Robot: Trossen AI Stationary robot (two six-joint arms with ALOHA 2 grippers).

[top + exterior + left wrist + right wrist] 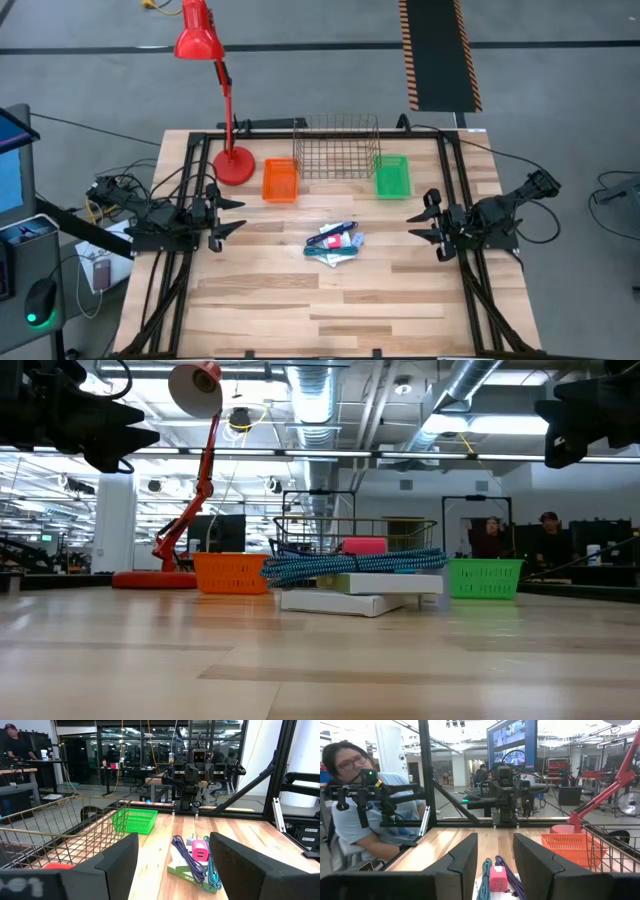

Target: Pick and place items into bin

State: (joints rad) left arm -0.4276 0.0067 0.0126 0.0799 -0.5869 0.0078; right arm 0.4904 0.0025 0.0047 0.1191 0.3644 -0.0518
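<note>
The items (335,243) lie in a small pile on the wooden table's middle: flat white packets (350,598) at the bottom, with a blue braided cord (350,565) and a small pink-red block (200,851) on top. My left gripper (238,215) hangs open above the table's left side, pointing level toward the pile. My right gripper (415,227) hangs open above the right side, facing it. Both stand well short of the pile, with nothing between their fingers. An orange bin (280,181) and a green bin (392,176) stand behind the pile.
A wire basket (338,146) stands between the two bins at the far side. A red desk lamp (228,160) has its base at the far left, beside the orange bin. A person (355,810) sits beyond the table's near edge. Bare wood lies toward the near edge.
</note>
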